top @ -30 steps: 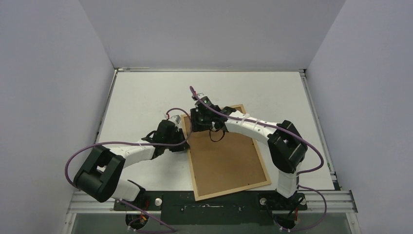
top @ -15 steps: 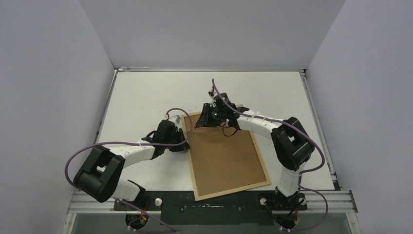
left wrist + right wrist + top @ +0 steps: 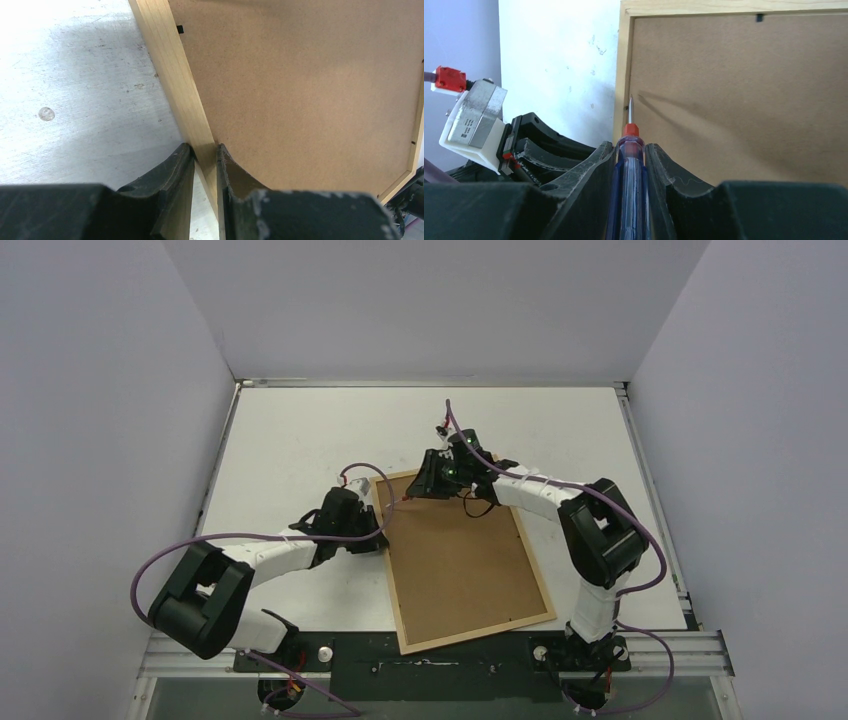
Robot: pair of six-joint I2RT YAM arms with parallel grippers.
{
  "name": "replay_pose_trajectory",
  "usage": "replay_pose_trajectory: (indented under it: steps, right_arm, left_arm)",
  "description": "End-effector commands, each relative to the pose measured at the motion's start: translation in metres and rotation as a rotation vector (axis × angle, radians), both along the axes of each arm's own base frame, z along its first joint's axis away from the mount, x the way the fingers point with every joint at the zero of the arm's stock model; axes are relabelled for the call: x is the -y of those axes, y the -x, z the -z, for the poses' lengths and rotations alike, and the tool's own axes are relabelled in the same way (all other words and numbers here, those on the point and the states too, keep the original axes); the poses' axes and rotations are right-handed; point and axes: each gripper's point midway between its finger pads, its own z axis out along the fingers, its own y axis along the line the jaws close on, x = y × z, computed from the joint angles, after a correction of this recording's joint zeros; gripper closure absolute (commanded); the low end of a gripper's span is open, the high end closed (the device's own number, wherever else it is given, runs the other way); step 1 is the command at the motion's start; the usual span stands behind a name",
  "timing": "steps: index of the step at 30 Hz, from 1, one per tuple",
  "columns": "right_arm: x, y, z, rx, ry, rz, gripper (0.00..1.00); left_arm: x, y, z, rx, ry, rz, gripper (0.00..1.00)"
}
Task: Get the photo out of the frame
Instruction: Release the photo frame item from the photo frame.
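The frame [image 3: 480, 630], thin light wood, lies face down on the table with its brown backing panel [image 3: 460, 560] upward. The photo is hidden under that panel. My left gripper [image 3: 378, 532] is shut on the frame's left rail [image 3: 170, 75], one finger outside the rail and one on the panel side [image 3: 205, 149]. My right gripper [image 3: 425, 488] hovers over the frame's far-left corner, shut on a blue-handled screwdriver [image 3: 629, 175]. The screwdriver's metal tip [image 3: 630, 107] sits at the seam between the left rail [image 3: 623, 75] and the backing panel [image 3: 734, 100].
Small black retaining tabs sit on the frame's inner edge [image 3: 180, 28] [image 3: 760, 18]. The left arm's wrist camera block [image 3: 471, 120] is close beside the right gripper. White table [image 3: 290, 440] is bounded by grey walls on three sides, arm bases at the near edge.
The right wrist has swung back and to the right, from over the panel's far-left part toward the frame's far edge, carrying the screwdriver. The left arm and the frame have not moved.
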Motion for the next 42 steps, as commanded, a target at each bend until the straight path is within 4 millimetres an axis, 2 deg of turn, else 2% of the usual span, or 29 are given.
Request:
replay_pose_trajectory:
  steps: [1, 15, 28, 35, 42]
  right_arm:
    - [0.001, -0.008, -0.036, 0.087, -0.073, 0.004, 1.00]
    - [-0.007, 0.008, -0.016, 0.030, -0.098, -0.032, 1.00]
    - [-0.013, 0.010, -0.012, 0.028, -0.094, -0.053, 1.00]
    - [-0.020, 0.017, -0.005, 0.044, -0.006, -0.087, 1.00]
    - [-0.027, 0.023, -0.010, 0.116, 0.125, -0.118, 1.00]
  left_arm:
    - [-0.016, 0.028, 0.020, -0.101, -0.071, 0.024, 1.00]
    - [-0.015, 0.028, 0.022, -0.105, -0.071, 0.022, 1.00]
    - [-0.015, 0.027, 0.022, -0.104, -0.070, 0.023, 1.00]
    - [-0.014, 0.028, 0.024, -0.110, -0.065, 0.025, 1.00]
    - [-0.012, 0.026, 0.023, -0.105, -0.061, 0.026, 1.00]
